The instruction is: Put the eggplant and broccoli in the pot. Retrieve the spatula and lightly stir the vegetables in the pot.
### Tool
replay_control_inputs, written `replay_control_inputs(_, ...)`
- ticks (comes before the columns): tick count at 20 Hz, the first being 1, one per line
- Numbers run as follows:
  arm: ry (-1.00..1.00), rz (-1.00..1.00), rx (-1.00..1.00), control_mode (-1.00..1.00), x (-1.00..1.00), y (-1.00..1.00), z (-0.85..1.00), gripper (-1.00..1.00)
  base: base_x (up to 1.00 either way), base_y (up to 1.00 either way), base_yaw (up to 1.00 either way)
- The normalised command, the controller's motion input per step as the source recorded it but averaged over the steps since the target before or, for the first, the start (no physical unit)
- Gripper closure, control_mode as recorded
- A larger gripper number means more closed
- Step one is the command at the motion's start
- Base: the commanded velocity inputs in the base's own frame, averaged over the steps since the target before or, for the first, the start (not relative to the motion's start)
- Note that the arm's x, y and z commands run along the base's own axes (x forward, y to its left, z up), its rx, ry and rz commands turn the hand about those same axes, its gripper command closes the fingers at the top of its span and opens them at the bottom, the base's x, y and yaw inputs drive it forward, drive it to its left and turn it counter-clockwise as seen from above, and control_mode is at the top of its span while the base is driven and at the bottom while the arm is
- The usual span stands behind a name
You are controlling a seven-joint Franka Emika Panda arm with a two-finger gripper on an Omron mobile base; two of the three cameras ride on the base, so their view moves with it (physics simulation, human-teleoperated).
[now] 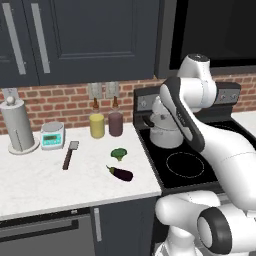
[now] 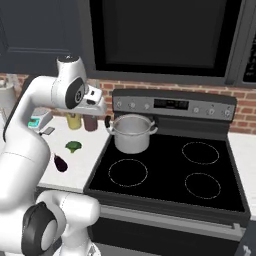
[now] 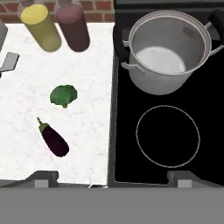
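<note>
— Two veggies sit on the white counter (image 3: 26,113). Where is each one?

— The broccoli (image 3: 64,95) is close to the stove (image 3: 205,144) edge, with bare counter all around it. The eggplant (image 3: 54,140) lies just below it in my hand view, nearer the front edge of the counter. They are near each other but not touching.

— And the pot (image 3: 165,49)?

— It stands on the back left ring of the stove, right by the counter edge. It has nothing in it. The front ring (image 3: 168,136) is bare.

— What about the spatula (image 1: 70,154)?

— It lies flat on the counter, well away from the veggies, toward the scale (image 1: 53,135). A yellow jar (image 3: 41,27) and a dark red jar (image 3: 72,26) stand by the brick wall.

— And your pincer (image 3: 111,178)?

— My two fingers are wide apart and hold nothing. I hang high above the counter edge.
</note>
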Motion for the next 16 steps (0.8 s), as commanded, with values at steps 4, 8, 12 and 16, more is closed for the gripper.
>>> replay_control_inputs(4, 0.0, 0.0, 0.0, 1.0, 0.0, 0.0, 0.0, -1.0, 0.0, 0.4, 0.0)
replay_control_inputs(8, 0.0, 0.0, 0.0, 1.0, 0.0, 0.0, 0.0, -1.0, 0.05, 0.34, 0.0)
replay_control_inputs(12, 0.04, 0.0, 0.0, -1.0, 0.0, 0.24, -0.19, -1.0, 0.0, 0.0, 0.0)
replay_control_inputs(16, 0.08, 0.01, -0.04, -1.0, -0.03, 0.42, -0.47, -1.0, 0.0, 0.0, 0.0)
